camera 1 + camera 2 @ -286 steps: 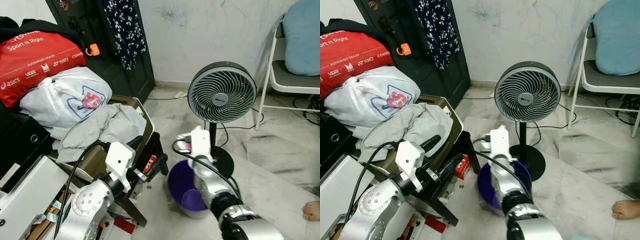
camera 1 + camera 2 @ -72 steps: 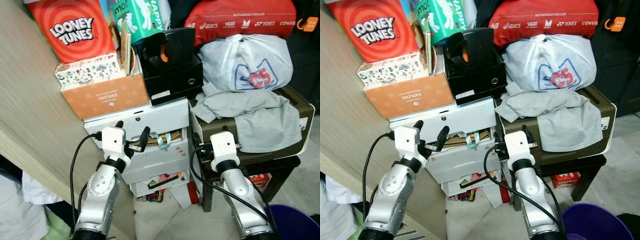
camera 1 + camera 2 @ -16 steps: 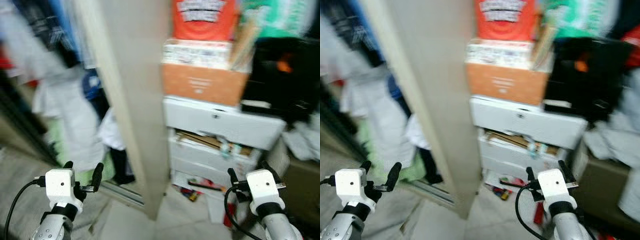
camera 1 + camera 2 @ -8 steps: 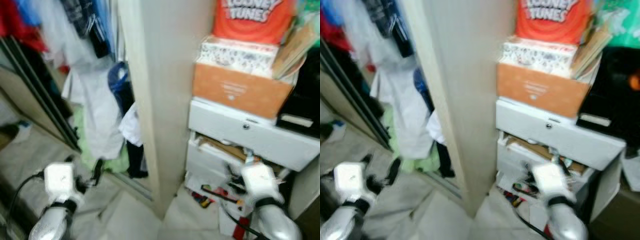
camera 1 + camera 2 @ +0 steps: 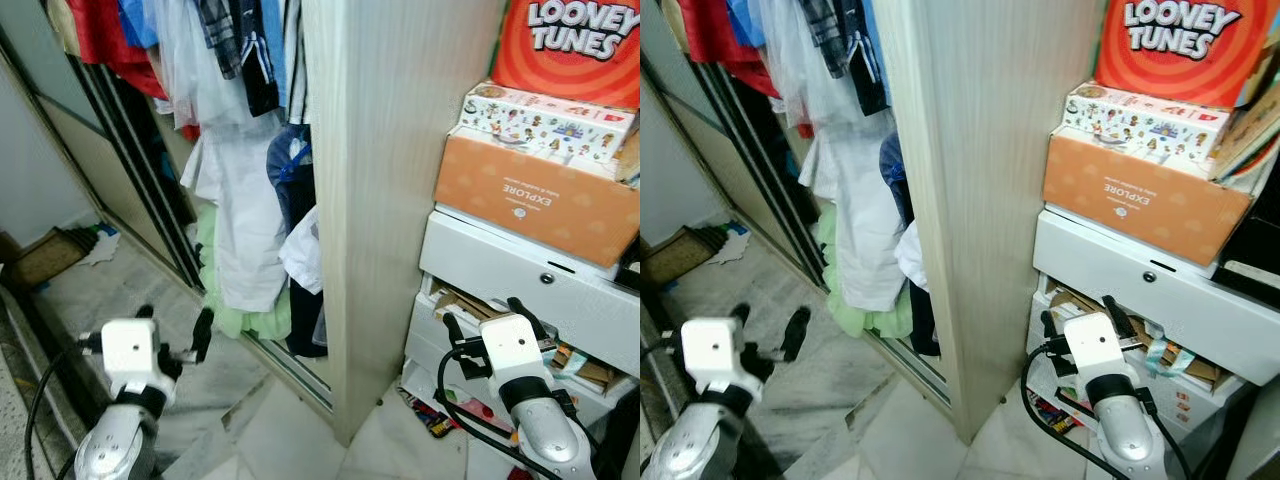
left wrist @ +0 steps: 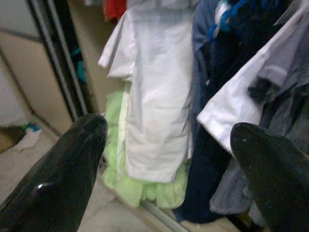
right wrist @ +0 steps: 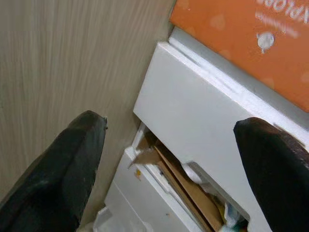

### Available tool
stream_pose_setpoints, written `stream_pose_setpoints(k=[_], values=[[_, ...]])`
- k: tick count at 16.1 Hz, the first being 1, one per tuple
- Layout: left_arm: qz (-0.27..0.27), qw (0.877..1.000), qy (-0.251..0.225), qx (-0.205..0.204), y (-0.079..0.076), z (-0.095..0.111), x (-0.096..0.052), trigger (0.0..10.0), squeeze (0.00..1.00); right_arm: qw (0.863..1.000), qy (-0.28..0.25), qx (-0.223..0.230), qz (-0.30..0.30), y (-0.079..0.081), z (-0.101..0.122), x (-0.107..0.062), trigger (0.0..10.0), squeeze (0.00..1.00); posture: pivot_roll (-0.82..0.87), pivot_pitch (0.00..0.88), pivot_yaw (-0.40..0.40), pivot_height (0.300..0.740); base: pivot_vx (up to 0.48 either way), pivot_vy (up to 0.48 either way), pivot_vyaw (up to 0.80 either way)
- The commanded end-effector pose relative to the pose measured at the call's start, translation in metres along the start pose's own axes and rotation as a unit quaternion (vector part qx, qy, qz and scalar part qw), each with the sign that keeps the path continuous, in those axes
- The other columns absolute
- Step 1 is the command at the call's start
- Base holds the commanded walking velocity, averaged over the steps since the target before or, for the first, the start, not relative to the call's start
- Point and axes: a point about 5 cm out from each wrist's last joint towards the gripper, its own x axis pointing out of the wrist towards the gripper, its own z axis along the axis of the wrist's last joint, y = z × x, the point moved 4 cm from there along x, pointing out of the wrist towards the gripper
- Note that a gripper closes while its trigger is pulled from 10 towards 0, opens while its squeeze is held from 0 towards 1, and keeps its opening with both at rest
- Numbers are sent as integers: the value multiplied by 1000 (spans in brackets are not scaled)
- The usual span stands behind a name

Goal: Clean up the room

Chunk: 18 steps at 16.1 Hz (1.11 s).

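Observation:
An open wardrobe holds hanging clothes (image 5: 235, 150): white shirts (image 6: 154, 96), dark blue garments and a red top. A light green cloth (image 5: 235, 312) bunches at the wardrobe's foot. My left gripper (image 5: 172, 322) is held low in front of these clothes, open and holding nothing; its fingertips (image 6: 72, 154) frame the white shirt. My right gripper (image 5: 486, 318) is open and holds nothing in front of a white drawer unit (image 5: 520, 270) with a gaping drawer stuffed with cardboard (image 7: 169, 169).
A tall wood-grain panel (image 5: 390, 180) stands between wardrobe and drawers. An orange box (image 5: 530, 190) and a Looney Tunes box (image 5: 580, 50) are stacked on the drawer unit. Small colourful items (image 5: 440, 425) lie on the marble floor below. A sliding door track (image 5: 140, 190) runs at the left.
The camera has swung left, from the drawer stack towards the wardrobe, and the blur has gone. Both grippers stay open and carry nothing.

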Motion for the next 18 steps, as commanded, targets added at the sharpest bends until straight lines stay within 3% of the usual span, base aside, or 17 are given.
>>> stream_pose_setpoints(k=[1,4,9,13,18], values=[[7,1000,5,4,2,-4,0,10000,0,1000,-8,-3,3,-1,3,3,10000,0,-198,0,69,740,0,0,0],[32,999,-1,-7,2,-6,-4,10000,0,999,-12,-18,29,-2,4,8,10000,0,-162,0,0,740,0,0,0],[33,999,-9,-12,-4,-6,-2,10000,0,999,-22,-21,37,-1,9,19,10000,0,-158,0,-8,740,0,0,0],[52,998,-23,-11,2,-1,2,10000,0,998,-25,-27,50,1,9,23,10000,0,-142,0,-41,740,0,0,0],[81,996,-25,-26,0,-6,-8,10000,0,995,-42,-40,81,5,20,38,10000,0,-93,0,-108,740,0,0,0]])
